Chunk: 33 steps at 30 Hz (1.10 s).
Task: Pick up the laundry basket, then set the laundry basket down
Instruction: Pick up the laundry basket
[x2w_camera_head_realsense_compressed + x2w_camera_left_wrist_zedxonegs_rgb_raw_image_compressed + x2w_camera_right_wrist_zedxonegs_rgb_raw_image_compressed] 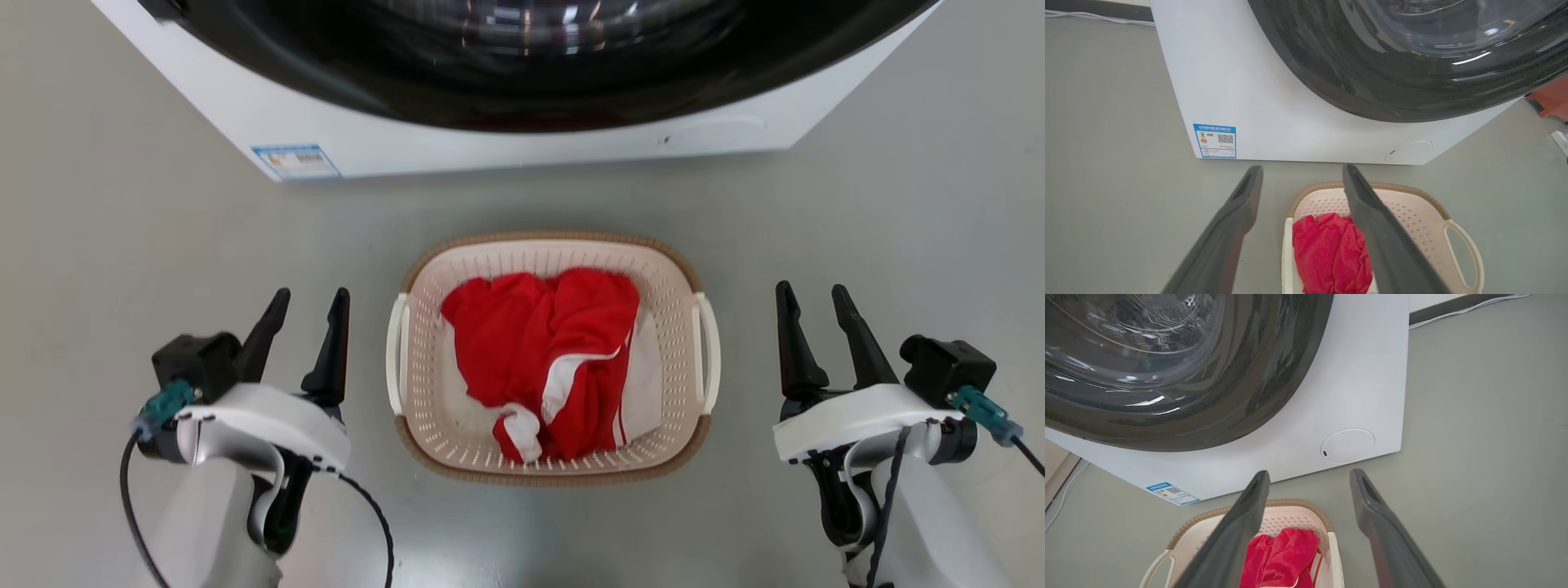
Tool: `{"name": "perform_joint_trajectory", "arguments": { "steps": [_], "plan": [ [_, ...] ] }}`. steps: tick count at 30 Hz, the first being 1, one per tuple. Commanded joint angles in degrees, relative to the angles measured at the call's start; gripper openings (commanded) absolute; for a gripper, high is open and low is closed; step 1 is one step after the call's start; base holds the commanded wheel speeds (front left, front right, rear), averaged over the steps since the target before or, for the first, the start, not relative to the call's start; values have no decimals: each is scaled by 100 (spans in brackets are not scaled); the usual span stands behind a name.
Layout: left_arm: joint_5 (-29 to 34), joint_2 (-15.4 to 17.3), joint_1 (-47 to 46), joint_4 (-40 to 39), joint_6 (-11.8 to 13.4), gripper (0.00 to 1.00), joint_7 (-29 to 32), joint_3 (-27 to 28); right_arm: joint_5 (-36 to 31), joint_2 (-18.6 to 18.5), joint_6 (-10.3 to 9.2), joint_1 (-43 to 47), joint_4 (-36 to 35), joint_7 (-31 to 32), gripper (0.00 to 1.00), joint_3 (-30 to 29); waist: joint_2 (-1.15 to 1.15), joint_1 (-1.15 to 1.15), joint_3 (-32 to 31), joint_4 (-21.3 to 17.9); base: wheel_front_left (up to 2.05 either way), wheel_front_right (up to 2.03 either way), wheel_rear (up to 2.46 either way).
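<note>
Laundry basket (pixel 674 287) sits on the floor (pixel 122 245) in front of the washing machine (pixel 490 151), red and white clothes (pixel 555 343) piled inside. Left tool (pixel 312 294) and right tool (pixel 812 287) hang either side, fingers fully spread, gripping nothing.

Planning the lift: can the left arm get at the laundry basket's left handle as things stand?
Probably yes: the left tool is open beside the laundry basket, and just floor lies between it and the white left handle.
</note>
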Motion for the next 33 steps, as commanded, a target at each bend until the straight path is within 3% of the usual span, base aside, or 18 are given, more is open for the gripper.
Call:
{"name": "perform_joint_trajectory", "arguments": {
  "steps": [1, 19, 33],
  "plan": [
    [-72, 162, -253, 70, -33, 100, -30, 101, 29, -13, 41, -90, 62, -62, 100, 117, 0, 0, 261, 40, 0, 0, 0],
    [-869, 283, -1376, 1349, -33, 100, -30, -771, 45, -18, 41, -1090, 1435, -62, 100, 335, 0, 0, 1414, 26, 0, 0, 0],
    [-1506, 339, -2173, 2008, -33, 100, -30, -1775, 92, -2, 41, -1772, 2138, -62, 100, 802, 0, 0, 2150, 48, 0, 0, 0]
  ]
}}
